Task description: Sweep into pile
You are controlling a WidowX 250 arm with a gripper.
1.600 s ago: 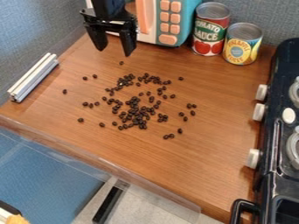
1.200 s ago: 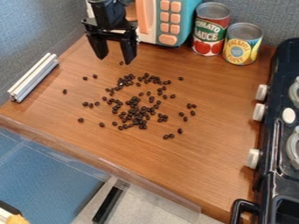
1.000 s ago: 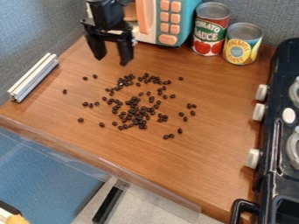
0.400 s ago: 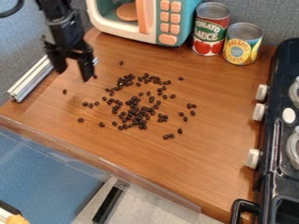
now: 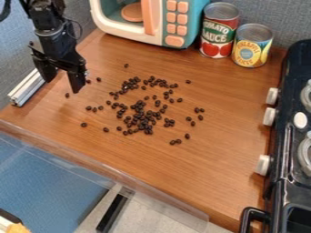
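My gripper (image 5: 61, 86), fingers apart, hangs near the view's left above the brown wooden counter (image 5: 228, 118), where dark beans (image 5: 144, 124) lie scattered mid-surface, with a toy microwave (image 5: 174, 28), red-labelled can (image 5: 219, 34) and yellow-labelled can (image 5: 251, 49) by the blue-grey partition (image 5: 21, 43), a stove (image 5: 290, 193) right.

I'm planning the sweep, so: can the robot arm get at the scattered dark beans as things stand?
Probably yes: the open gripper hangs beside the scattered dark beans, and nothing stands between them on the wooden counter.
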